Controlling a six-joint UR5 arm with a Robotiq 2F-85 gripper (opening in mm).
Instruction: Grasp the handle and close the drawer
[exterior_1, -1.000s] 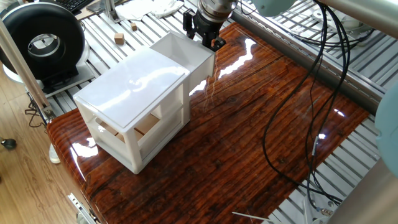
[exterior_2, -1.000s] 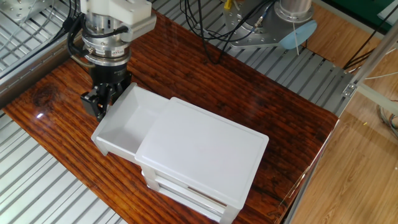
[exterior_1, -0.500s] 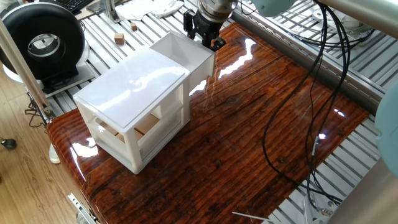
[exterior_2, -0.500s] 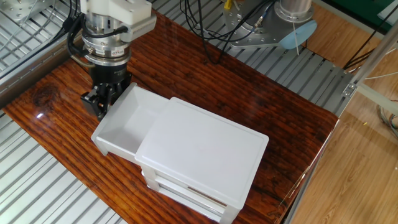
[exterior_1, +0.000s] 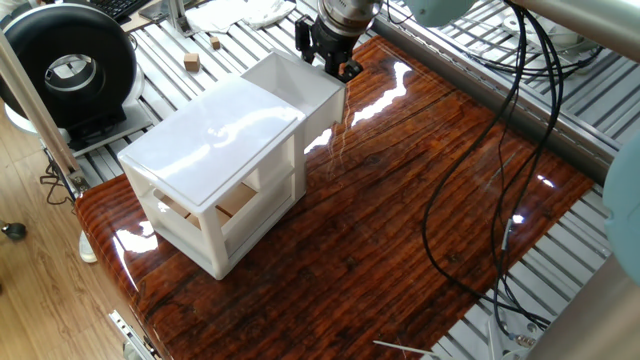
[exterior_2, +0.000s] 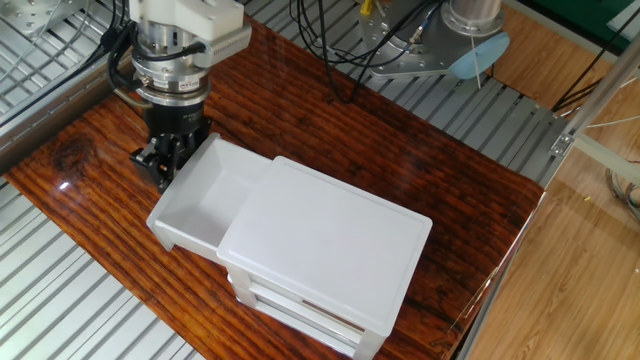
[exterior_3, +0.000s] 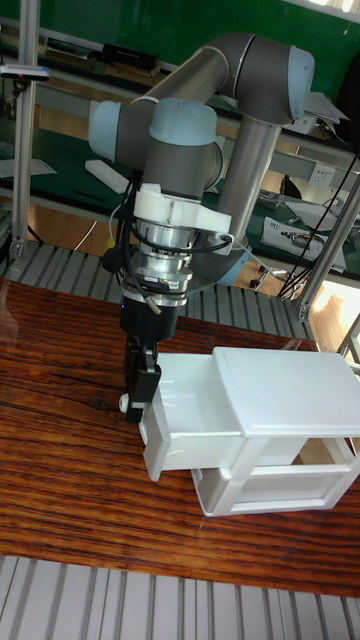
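Note:
The small white cabinet (exterior_1: 215, 135) (exterior_2: 320, 240) (exterior_3: 290, 390) stands on the glossy wooden table. Its upper drawer (exterior_1: 290, 85) (exterior_2: 205, 200) (exterior_3: 185, 420) is pulled far out and holds nothing. My gripper (exterior_1: 335, 62) (exterior_2: 160, 165) (exterior_3: 138, 392) points down right at the drawer's front face. Its dark fingers are close together on the handle, which is hidden between them. The lower drawer (exterior_3: 265, 490) sits pushed in.
A black round device (exterior_1: 70, 65) and a small wooden block (exterior_1: 191, 62) lie on the metal slats beyond the table. Black cables (exterior_1: 470, 180) hang over the right side of the table. The arm's base (exterior_2: 470, 30) stands behind the far edge.

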